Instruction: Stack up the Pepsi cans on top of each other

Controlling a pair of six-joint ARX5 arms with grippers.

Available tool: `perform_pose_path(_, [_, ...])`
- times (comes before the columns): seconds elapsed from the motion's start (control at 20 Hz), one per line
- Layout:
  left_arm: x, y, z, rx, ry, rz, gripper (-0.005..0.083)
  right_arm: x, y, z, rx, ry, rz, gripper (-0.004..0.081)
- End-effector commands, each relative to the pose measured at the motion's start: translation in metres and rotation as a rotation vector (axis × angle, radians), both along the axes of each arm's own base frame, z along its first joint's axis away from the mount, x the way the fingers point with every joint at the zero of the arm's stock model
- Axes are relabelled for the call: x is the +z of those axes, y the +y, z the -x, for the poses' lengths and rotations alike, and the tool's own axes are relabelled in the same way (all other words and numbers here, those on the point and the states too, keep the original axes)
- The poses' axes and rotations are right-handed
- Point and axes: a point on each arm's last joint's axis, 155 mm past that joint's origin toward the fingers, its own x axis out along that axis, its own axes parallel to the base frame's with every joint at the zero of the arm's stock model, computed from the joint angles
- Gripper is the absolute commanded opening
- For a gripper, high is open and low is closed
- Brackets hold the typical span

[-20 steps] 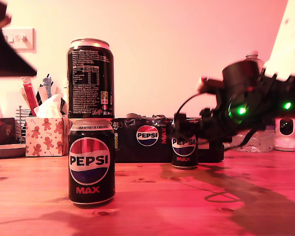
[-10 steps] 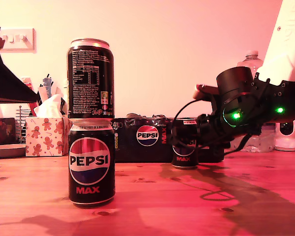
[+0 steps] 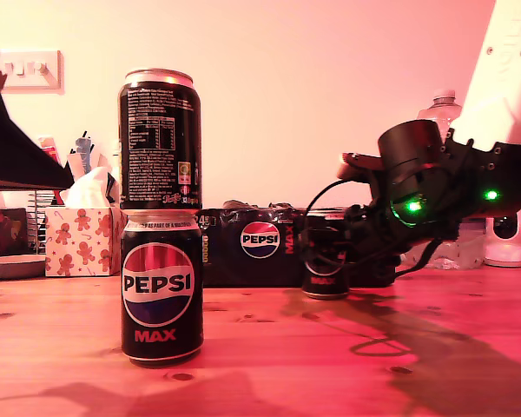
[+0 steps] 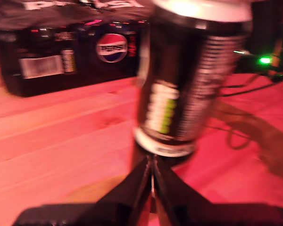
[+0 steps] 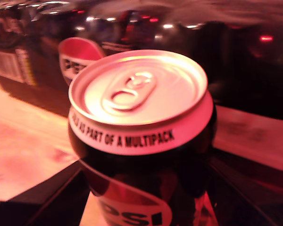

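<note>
Closing in since a second ago, my second gripper [image 3: 323, 252] now straddles the third can [image 5: 141, 136], fingers apart. At nine o'clock in the exterior view, two cans [image 3: 161, 213] stand stacked. My first gripper [image 4: 151, 181] is pressed together.

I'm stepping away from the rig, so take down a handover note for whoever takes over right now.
My first end effector: shut, empty, facing a can's small-print side.
My second end effector: straddles the third can; grip unclear.
The top can stands upright on the bottom can at the exterior view's left. The third can sits on the table before the multipack.
Done: two stacked. Left: grip and lift the third can, set it on top.
</note>
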Motion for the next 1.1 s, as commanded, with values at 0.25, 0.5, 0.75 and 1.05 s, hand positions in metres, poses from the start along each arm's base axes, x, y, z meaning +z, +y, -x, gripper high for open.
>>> perform_pose_path(0.25, [-0.019,0.004,0.010,-0.005,0.007,-0.014,-0.0022,0.050,0.017,0.005,0.034,-0.087,-0.025,0.0332])
perform_pose_path(0.5, [-0.020,0.012,0.020,0.003,0.012,-0.021,-0.0022,0.064,0.018,0.007,0.040,-0.106,-0.016,0.0309])
perform_pose_path(0.75, [-0.017,0.023,0.025,0.035,0.000,-0.026,-0.0022,0.090,0.021,0.018,0.058,-0.100,-0.007,0.0309])
perform_pose_path(1.05, [-0.011,0.031,0.034,0.043,-0.022,-0.015,-0.0022,0.145,0.028,0.044,0.103,-0.148,0.022,0.0309])
